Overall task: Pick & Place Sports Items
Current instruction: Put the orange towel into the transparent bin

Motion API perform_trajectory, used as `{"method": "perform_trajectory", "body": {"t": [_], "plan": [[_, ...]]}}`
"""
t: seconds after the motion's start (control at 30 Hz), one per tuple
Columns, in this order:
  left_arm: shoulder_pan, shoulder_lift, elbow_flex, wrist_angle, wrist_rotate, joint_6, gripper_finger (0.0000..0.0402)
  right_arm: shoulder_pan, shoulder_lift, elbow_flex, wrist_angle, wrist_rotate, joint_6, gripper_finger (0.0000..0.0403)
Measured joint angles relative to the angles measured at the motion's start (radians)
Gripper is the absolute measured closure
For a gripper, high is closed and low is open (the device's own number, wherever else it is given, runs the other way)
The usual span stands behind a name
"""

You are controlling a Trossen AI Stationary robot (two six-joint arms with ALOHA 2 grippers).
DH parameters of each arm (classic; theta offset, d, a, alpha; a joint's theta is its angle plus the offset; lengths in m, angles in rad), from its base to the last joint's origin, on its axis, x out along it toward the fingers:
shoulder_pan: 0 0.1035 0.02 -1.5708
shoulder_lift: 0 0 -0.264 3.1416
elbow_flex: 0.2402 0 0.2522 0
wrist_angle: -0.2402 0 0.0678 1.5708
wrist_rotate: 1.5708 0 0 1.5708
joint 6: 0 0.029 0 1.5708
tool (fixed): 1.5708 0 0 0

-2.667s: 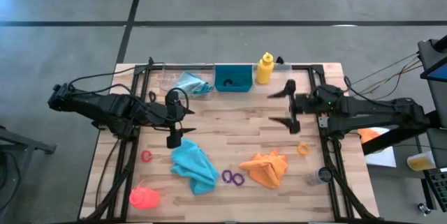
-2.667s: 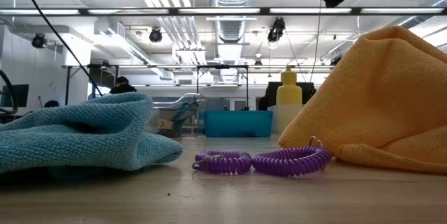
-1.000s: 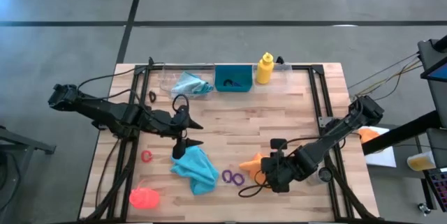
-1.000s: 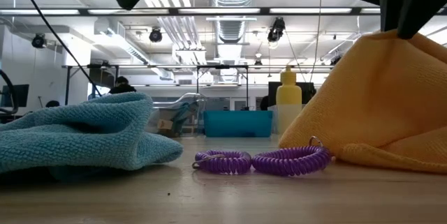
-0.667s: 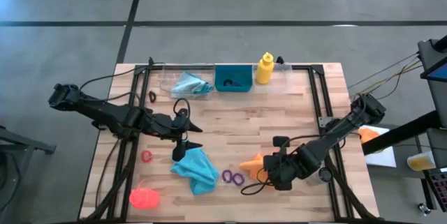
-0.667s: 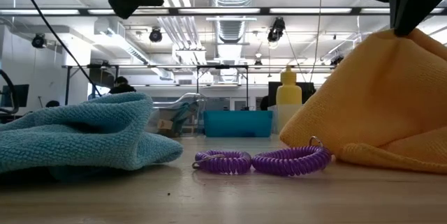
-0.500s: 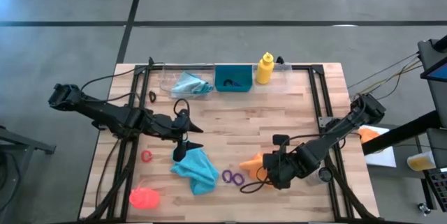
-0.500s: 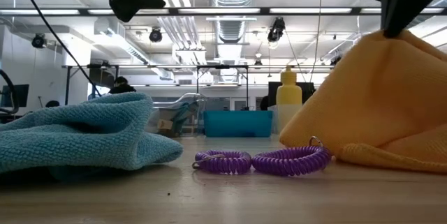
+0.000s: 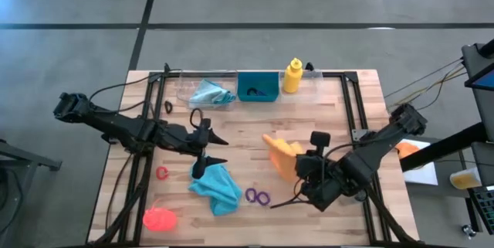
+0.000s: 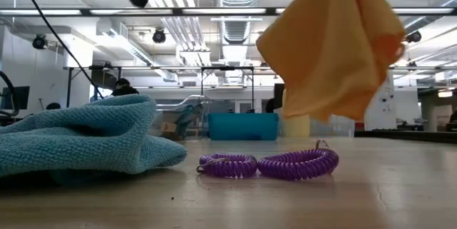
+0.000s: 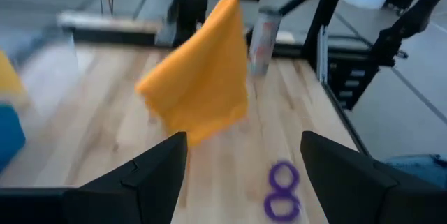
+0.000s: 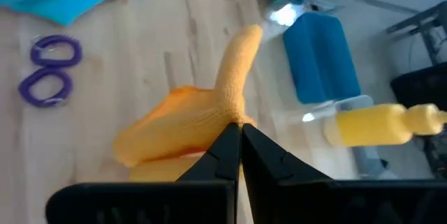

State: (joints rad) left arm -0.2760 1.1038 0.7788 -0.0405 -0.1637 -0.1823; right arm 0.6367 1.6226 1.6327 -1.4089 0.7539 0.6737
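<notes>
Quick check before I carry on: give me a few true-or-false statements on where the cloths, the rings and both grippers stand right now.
1. The right gripper is shut on the orange cloth. True.
2. The orange cloth lies flat on the table. False: it hangs clear of the wood.
3. The left gripper holds the teal cloth. False: it is open, above that cloth's edge.
4. The purple rings lie on the table. True.
5. The yellow bottle stands beside the teal bin. True.

Legible text, labels, brands, numbers, signs: none in any view. Nothing readable on the bottles, bin, cloths, rings or wooden surface.
</notes>
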Motion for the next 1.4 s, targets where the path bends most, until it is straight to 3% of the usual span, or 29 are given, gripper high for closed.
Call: {"method": "perform_trajectory", "body": {"t": [0.3,0.7,1.0,1.17,1.4], "plan": [[0.000,0.000,0.000,0.171,0.000,0.154,0.0116,-0.137,0.000,0.017,0.052,0.016,-0.037,0.0392],[0.001,0.005,-0.010,0.150,0.000,0.160,0.0116,-0.338,0.000,0.017,0.357,-0.367,-0.204,0.0392],[-0.007,0.007,-0.086,0.153,-0.006,0.182,0.0116,-0.454,0.000,0.016,0.530,-0.446,-0.297,0.0392],[-0.007,0.033,-0.099,0.187,-0.097,0.186,0.0116,-0.507,0.003,0.016,0.598,-0.448,-0.334,0.0392],[-0.006,0.161,-0.098,0.304,-0.272,0.182,0.0116,-0.563,0.016,0.015,0.642,-0.453,-0.346,0.0392]]}}
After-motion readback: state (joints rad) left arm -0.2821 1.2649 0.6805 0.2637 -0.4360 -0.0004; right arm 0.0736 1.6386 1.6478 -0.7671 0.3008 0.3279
